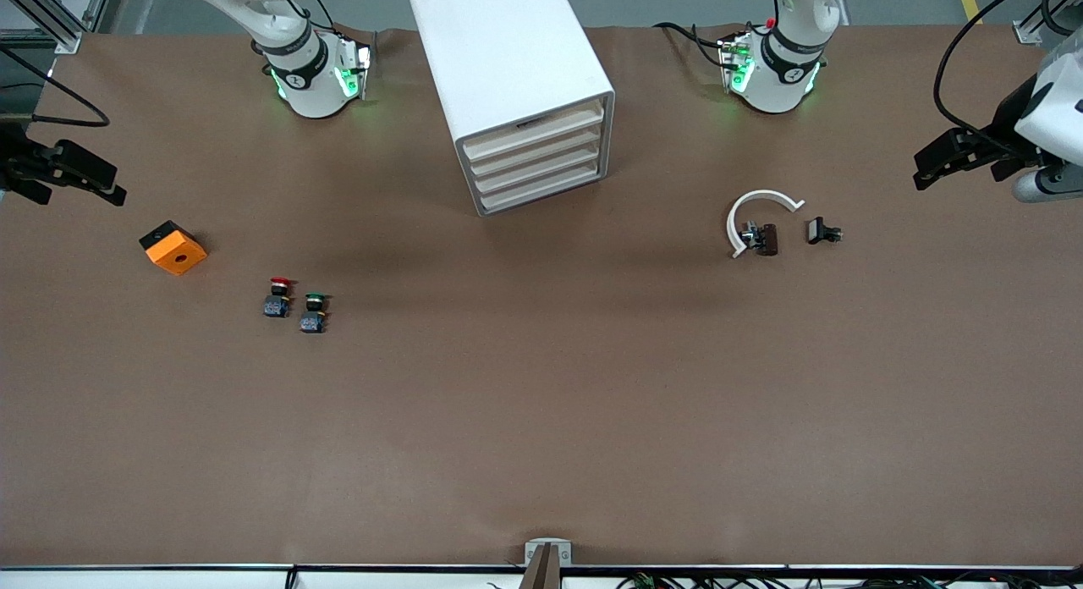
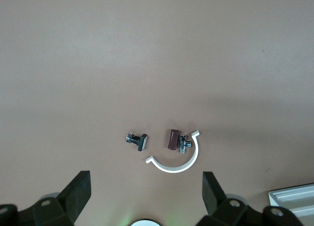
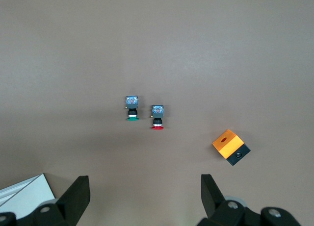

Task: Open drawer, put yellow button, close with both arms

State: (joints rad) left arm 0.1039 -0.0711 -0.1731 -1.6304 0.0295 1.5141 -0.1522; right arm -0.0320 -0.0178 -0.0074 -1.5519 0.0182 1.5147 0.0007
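The white cabinet (image 1: 508, 56) stands between the two arm bases. Its uppermost drawer (image 1: 533, 133) is shut, flush with the three below it. The yellow button is on the table. My left gripper (image 1: 926, 171) is open and empty, up in the air at the left arm's end of the table; it also shows in the left wrist view (image 2: 147, 187). My right gripper (image 1: 114, 185) is open and empty, up over the right arm's end of the table; it also shows in the right wrist view (image 3: 144, 187).
A red-capped button (image 1: 277, 298) and a green-capped button (image 1: 313, 313) stand side by side toward the right arm's end, with the yellow button (image 1: 173, 247) beside them. A white C-shaped clip (image 1: 755, 213), a dark brown part (image 1: 766, 239) and a small black part (image 1: 821, 231) lie toward the left arm's end.
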